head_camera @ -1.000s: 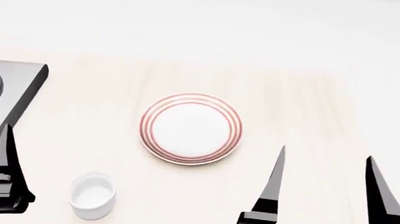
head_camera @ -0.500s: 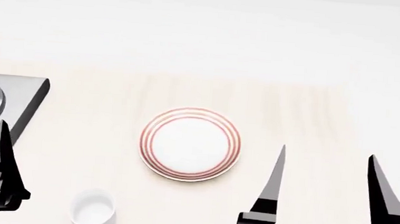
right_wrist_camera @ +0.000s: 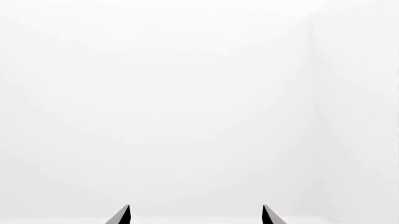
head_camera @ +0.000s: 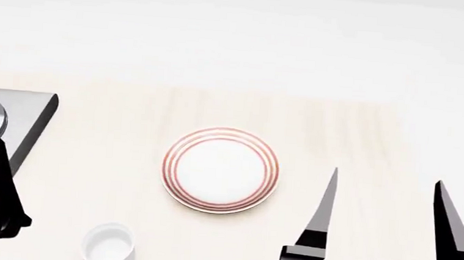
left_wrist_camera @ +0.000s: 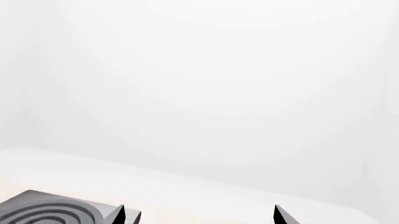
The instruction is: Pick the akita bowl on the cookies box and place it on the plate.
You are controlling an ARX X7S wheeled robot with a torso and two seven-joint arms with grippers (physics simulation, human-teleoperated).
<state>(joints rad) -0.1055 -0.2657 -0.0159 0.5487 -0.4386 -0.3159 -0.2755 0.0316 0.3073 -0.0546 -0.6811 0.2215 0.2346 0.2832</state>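
The plate (head_camera: pixel 220 178), white with thin red rings, lies on the pale wooden table in the middle of the head view, with nothing on it. The akita bowl and the cookies box are out of view. My right gripper (head_camera: pixel 387 176) stands open to the right of the plate, nearer to me, with nothing between its fingers. In the right wrist view, my right gripper (right_wrist_camera: pixel 195 206) faces only a blank white wall. My left gripper (left_wrist_camera: pixel 199 206) is open and empty. Only one of its fingers (head_camera: pixel 1 175) shows at the head view's left edge.
A dark grey stove slab (head_camera: pixel 20 121) with ringed burners sits at the table's left, and its corner (left_wrist_camera: pixel 56 212) shows beside one left fingertip. A small plain white bowl (head_camera: pixel 109 244) stands near the front edge, left of the plate. White wall lies behind the table.
In the head view the whole scene has slid downward: plate, small white bowl and stove sit lower in the picture. A red sliver at the bottom edge has dropped out of sight. Both grippers stay open.
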